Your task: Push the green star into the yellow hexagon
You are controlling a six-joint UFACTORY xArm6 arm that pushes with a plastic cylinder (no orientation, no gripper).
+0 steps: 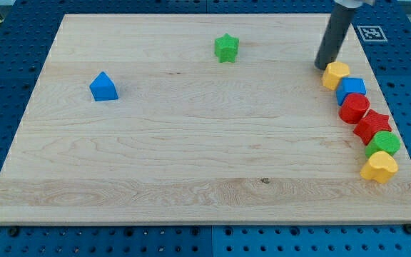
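No pincer on rig, so no spread/pinch state to tell. My tip [320, 68] touching yellow hexagon [336, 74] top-left; green star [226, 48] well apart to view's left on tabletop [191, 143]. Tip needs to get round star's far side.

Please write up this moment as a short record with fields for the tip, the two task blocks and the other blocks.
tip: my tip rests just left of the yellow hexagon
green star: near the view's top, well left of the hexagon
right-edge row: blue block, red block, red star, green block, yellow heart
blue house-shaped block: alone at the view's left
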